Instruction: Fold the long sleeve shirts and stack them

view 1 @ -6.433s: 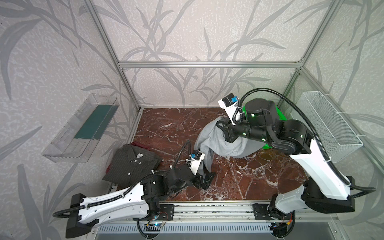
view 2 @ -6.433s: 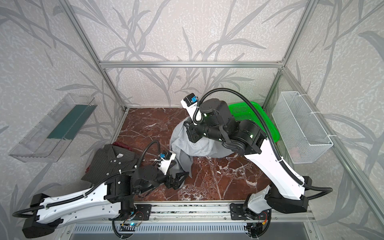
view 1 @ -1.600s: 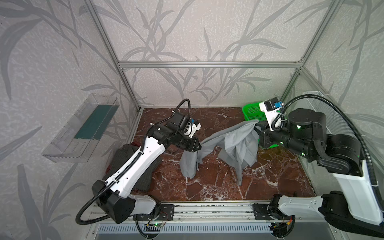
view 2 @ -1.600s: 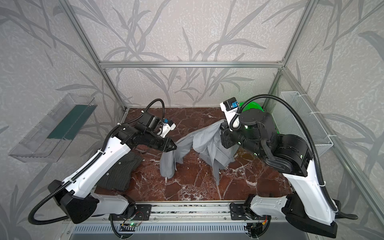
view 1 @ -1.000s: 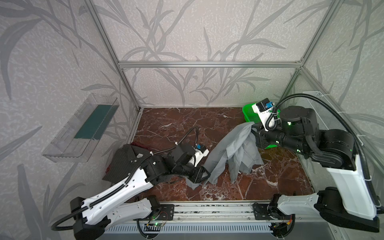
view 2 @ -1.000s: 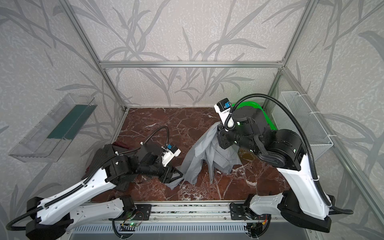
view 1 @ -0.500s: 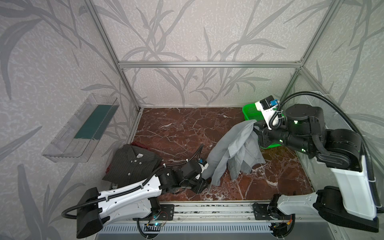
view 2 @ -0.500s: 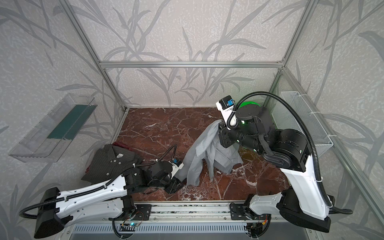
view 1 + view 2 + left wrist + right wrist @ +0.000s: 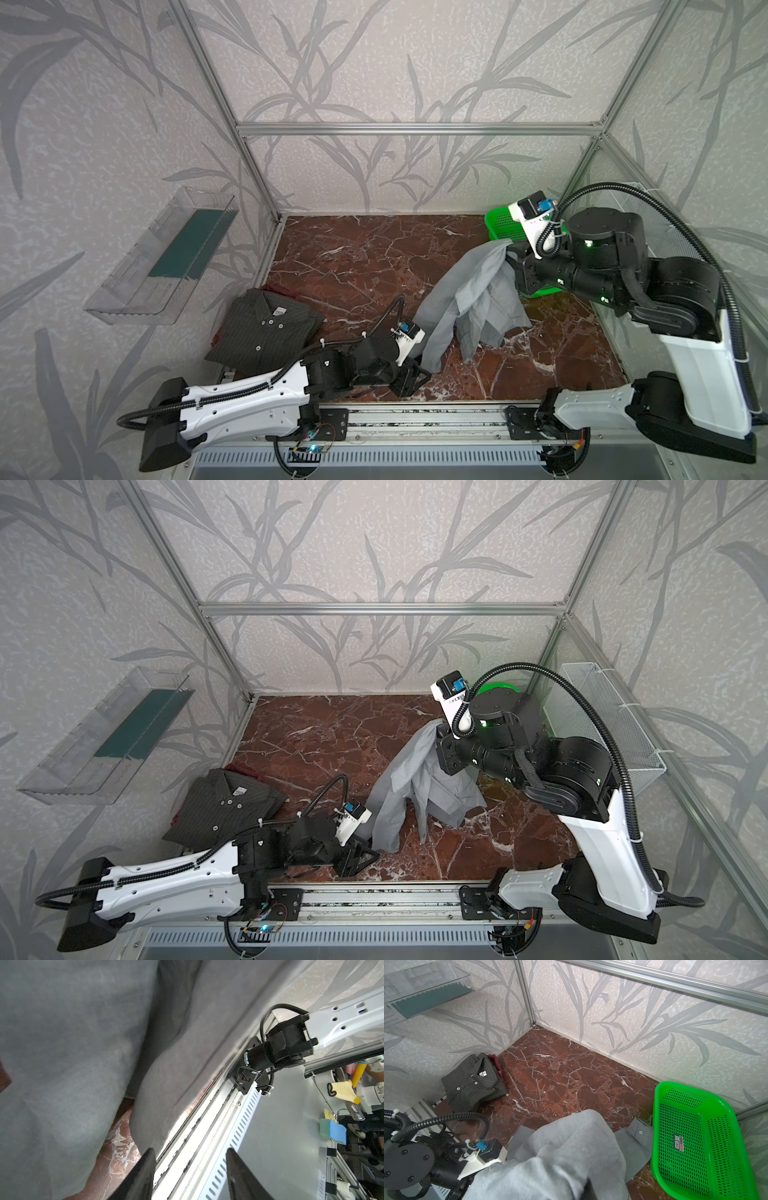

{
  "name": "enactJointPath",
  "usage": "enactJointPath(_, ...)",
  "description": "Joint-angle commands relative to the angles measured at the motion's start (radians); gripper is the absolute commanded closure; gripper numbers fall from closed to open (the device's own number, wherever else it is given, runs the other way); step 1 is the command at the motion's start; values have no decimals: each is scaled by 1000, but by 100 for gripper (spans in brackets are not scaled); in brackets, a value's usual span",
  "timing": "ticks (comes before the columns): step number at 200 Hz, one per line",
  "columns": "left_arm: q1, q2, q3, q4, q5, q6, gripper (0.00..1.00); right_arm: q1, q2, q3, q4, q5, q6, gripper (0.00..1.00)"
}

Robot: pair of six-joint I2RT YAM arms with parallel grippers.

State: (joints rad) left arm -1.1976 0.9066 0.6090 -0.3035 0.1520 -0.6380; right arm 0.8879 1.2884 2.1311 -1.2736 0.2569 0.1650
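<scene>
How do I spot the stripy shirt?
Find the red marble table. At its near left corner, below the clear wall shelf, lies the dark pinstriped shirt, folded. Unlike the plain grey shirt hanging from the right gripper, it has thin stripes.

Both top views: high, front of cell, facing down and back over rail [image 9: 415, 417] onto table [image 9: 353, 257]; whole scene, far; near-identical framing, slight sideways offset.
Left wrist view: very near, low, grey shirt [image 9: 62, 1043] fills half; faces past left gripper [image 9: 189, 1150] to rail.
Right wrist view: raised, facing down across table toward far left corner; grey shirt near lens.
Shared with top views: striped shirt [image 9: 473, 1086], basket [image 9: 695, 1136], table.
</scene>
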Motion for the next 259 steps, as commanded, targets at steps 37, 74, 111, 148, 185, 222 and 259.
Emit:
enactJointPath(37, -2, 58, -9, -12, -116, 42, 44, -5, -5, 33, 14, -10, -4, 100)
enactJointPath(74, -2, 92, -24, 68, -73, 20, 45, -4, -11, 33, 14, -7, -3, 100)
enactJointPath(111, -2, 150, -58, 189, -30, -12, 54, -5, -11, 26, 27, -1, -1, 100)
enactJointPath(148, 0, 152, -17, 109, -79, 15, 80, -5, -17, 28, 29, 37, -15, 100)
enactJointPath(185, 116, 42, 131, -194, -187, 142, 100, -85, -34, -66, 102, 38, -48, 100)
enactJointPath(222, 472, 64, 407, -455, -198, 309, 100, -258, 72, 34, 138, -67, -36, 100)
enactJointPath(259, 717, 266, 776, -529, -385, 462, 100, -391, 304, 384, 132, -197, 24, 100)
